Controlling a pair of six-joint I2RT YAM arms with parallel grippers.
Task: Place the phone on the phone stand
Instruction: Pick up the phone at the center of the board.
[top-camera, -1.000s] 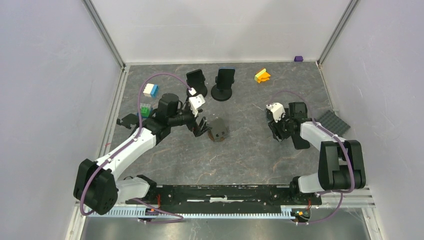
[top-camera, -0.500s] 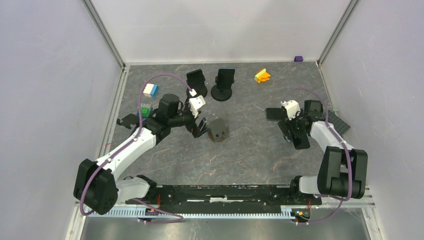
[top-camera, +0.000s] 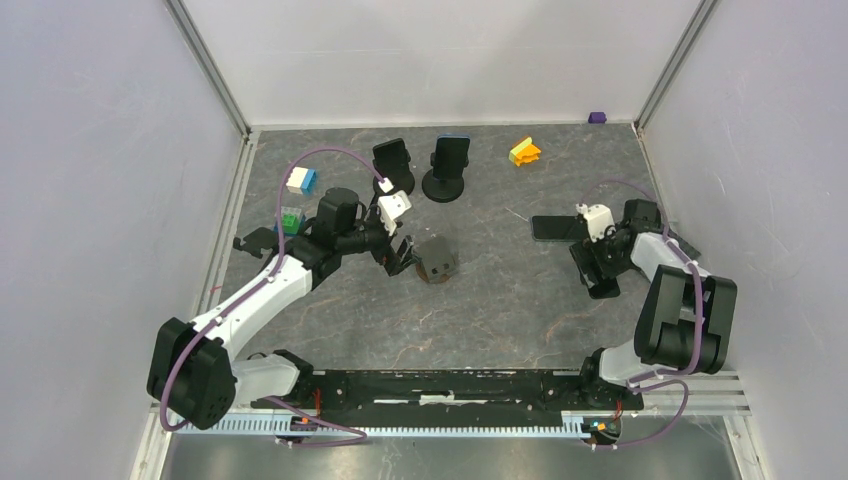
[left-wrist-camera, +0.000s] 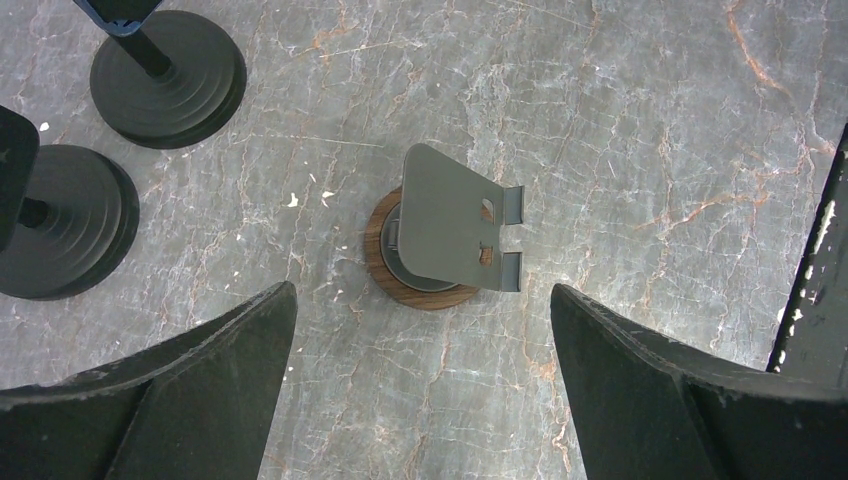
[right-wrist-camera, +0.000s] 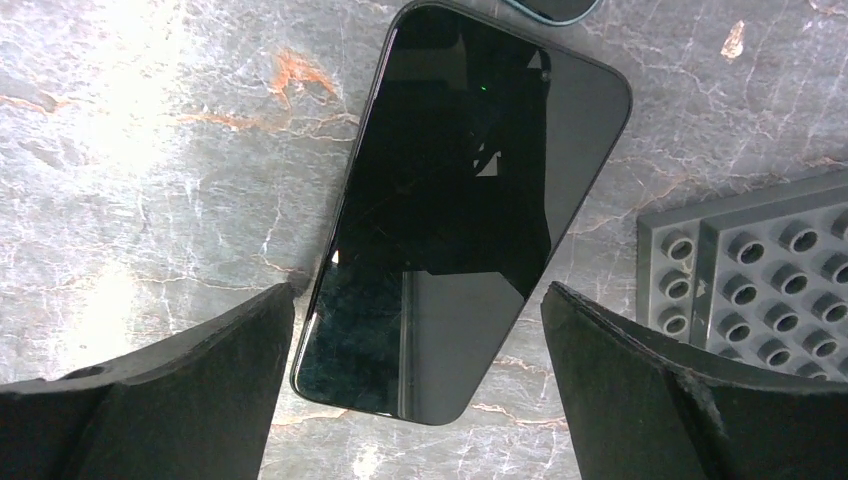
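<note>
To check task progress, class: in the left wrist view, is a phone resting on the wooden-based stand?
No, the stand shows a bare grey plate with nothing resting on it.

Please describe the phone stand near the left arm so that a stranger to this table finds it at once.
On the grey marbled table, look near the middle, at the tip of the open left pincer. The phone stand there has a round wooden base and a grey metal plate; the two stands behind it are all black.

Your glossy black slab phone (right-wrist-camera: 465, 210) lies on a grey, rust-veined marble-patterned desk (right-wrist-camera: 150, 150); the studded plastic plate (right-wrist-camera: 770, 270) is grey.
</note>
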